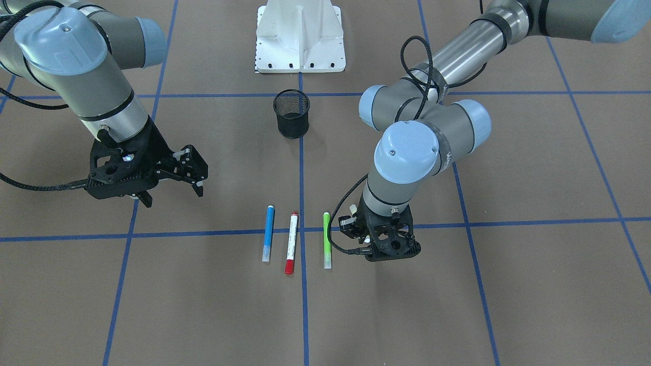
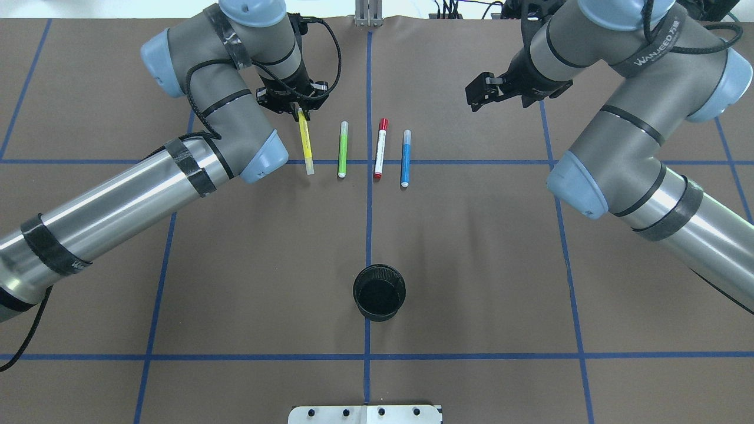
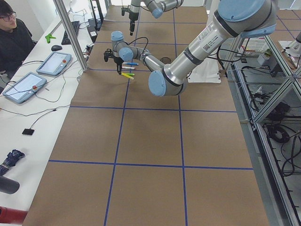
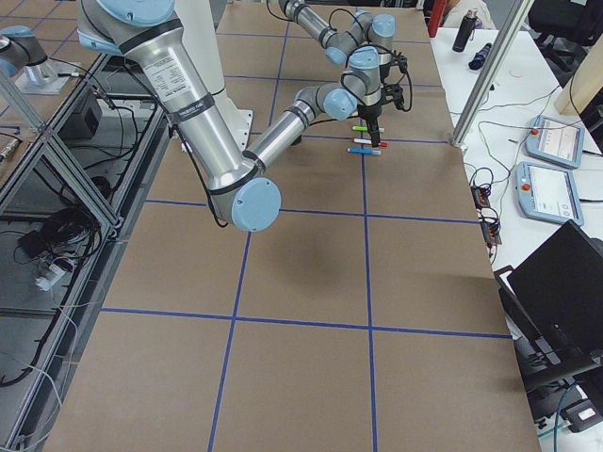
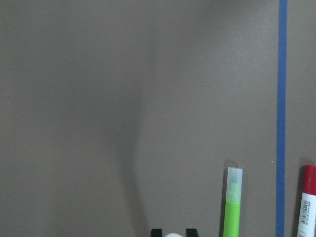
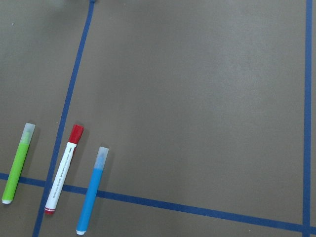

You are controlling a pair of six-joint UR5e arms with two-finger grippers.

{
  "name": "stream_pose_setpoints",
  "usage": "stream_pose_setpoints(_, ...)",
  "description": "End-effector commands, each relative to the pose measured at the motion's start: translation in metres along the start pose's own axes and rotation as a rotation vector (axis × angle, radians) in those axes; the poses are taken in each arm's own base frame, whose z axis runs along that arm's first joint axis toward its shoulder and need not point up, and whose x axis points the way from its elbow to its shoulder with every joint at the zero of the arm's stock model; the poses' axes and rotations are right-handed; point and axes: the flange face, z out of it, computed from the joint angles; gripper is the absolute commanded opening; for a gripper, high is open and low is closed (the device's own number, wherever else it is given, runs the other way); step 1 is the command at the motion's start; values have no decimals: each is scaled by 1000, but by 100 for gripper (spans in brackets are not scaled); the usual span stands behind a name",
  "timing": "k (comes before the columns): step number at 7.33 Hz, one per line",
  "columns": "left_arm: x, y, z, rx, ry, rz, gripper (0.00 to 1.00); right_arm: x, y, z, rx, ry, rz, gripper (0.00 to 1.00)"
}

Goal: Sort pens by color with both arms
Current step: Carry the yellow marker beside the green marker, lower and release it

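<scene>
Pens (image 1: 291,243): four, laid in a near-parallel row at the far middle of the brown bench (image 2: 471,265), as seen from the overhead camera.

Left arm (image 2: 118,200) reaches in over the row's left end. Right arm (image 2: 636,159) is bent above the right side, well clear of the pens.

Black mesh cup (image 2: 379,291) stands upright on the centre tape line (image 2: 369,235), on the robot's side of the row and well apart from it.

Right hand (image 2: 478,94) hangs above the bench beyond the blue pen. Its fingers are spread and grip nothing.

Left hand (image 2: 298,109) points down, fingers pinching the far end of the yellow pen (image 2: 306,144). That pen is slanted. Cannot tell whether its free end touches the bench.

From the robot's left, after the yellow: lime-green pen (image 2: 342,149), white pen (image 2: 380,148) with a red cap just beside the tape line, and blue pen (image 2: 406,158). All three lie flat and none touch.
</scene>
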Motion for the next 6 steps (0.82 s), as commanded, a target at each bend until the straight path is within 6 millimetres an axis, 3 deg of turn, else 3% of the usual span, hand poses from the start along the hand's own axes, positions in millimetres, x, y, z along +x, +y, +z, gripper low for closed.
stream_pose_setpoints(1,-1,-4,9,-5,-14,-12,0,0,0,1,0,1,-3,100)
stream_pose_setpoints(3,-6,-10,25,10,13,-24,0,0,0,1,0,1,-3,100)
stream_pose_setpoints(6,-8,-11,29,12,14,-27,0,1,0,5,-6,6,-4,100)
